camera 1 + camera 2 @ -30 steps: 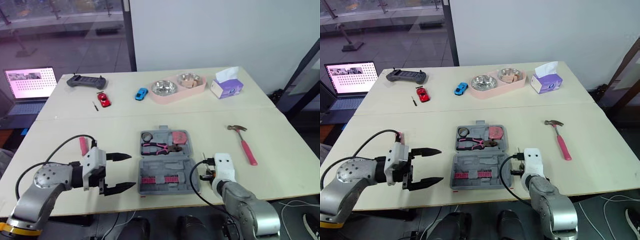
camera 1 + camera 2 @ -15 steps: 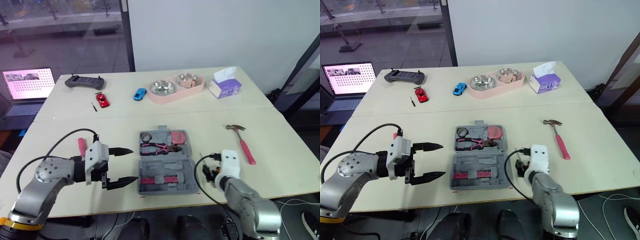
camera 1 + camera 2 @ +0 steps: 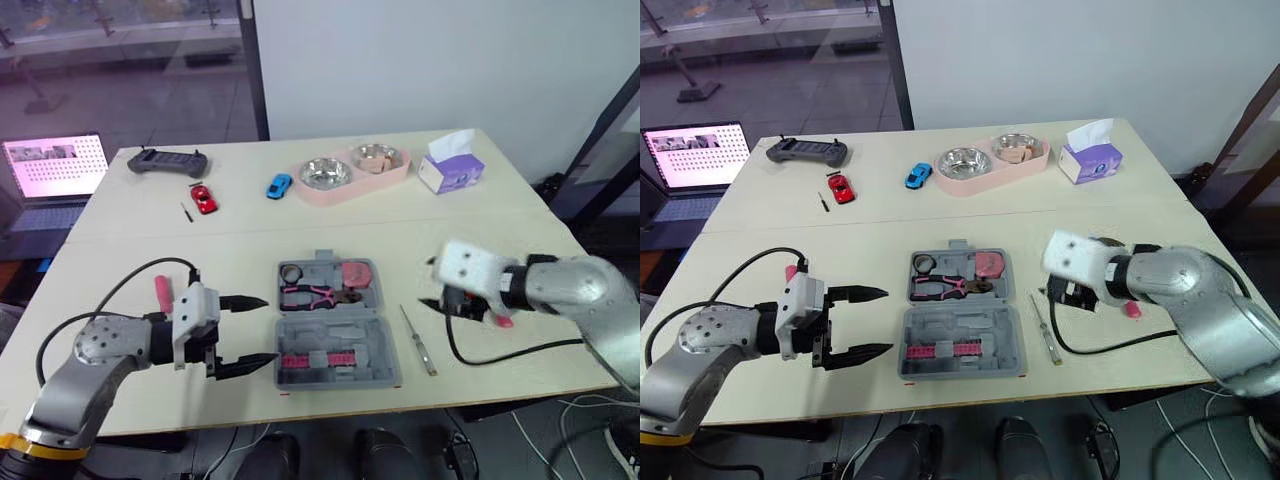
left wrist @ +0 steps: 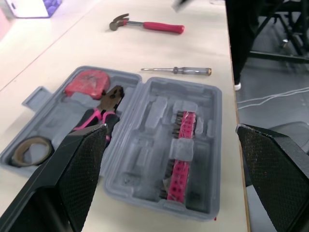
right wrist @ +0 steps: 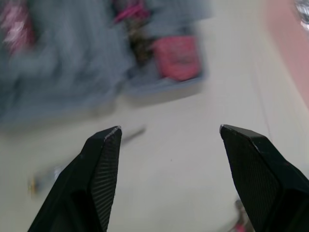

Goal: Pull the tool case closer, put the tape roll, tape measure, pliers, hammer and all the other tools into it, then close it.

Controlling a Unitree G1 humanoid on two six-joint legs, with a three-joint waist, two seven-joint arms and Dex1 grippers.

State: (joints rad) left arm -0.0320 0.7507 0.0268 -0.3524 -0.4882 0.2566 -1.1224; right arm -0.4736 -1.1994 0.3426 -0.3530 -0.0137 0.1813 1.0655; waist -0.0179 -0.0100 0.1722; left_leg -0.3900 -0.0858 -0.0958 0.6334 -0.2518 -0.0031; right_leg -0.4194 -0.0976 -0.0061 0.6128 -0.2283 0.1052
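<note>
The grey tool case [image 3: 335, 350] lies open near the table's front edge. Its far half holds the tape roll [image 3: 293, 273], the pink-handled pliers [image 3: 318, 294] and the pink tape measure [image 3: 357, 274]. A pink bit strip [image 4: 181, 159] sits in the near half. A screwdriver [image 3: 418, 340] lies on the table just right of the case. My right gripper [image 5: 169, 127] hovers open and empty beyond it, covering most of the hammer [image 4: 145, 25]. My left gripper [image 3: 267, 328] stands wide open left of the case, holding nothing. A pink-handled tool [image 3: 163, 292] lies beside my left arm.
Across the far half of the table are a game controller [image 3: 165, 161], a red toy car [image 3: 205, 198], a blue toy car [image 3: 282, 186], a pink double bowl [image 3: 350, 172] and a tissue box [image 3: 451, 172]. A laptop [image 3: 55, 165] stands off the table's left side.
My right gripper has opened and swung from the front edge up and to the right, towards the hammer. The screwdriver now lies free beside the case. The left arm has barely moved.
</note>
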